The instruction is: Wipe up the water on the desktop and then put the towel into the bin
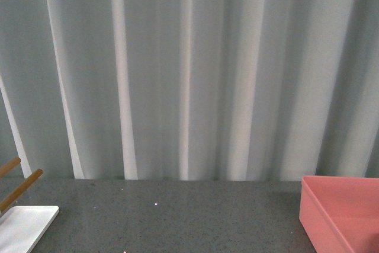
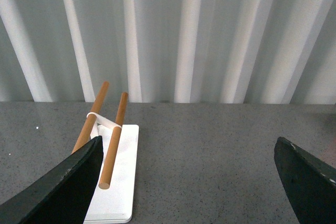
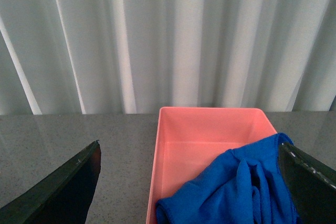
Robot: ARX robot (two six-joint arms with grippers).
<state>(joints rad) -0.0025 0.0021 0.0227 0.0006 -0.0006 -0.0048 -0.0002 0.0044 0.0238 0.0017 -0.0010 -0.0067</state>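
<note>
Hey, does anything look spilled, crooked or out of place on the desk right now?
Nothing stands out. The towel lies bunched inside the bin, with one fold over its right rim. The desktop shows no puddle I can make out. The white tray with its wooden rods sits flat.

backdrop: pale grey-white curtain (image 1: 189,75) hanging in long vertical folds, filling the whole rear | light: soft and even, brighter along the fold ridges, dimmer in the hollows | lower edge: curtain ends right behind the dark speckled surface, ahead of both jaws
</note>
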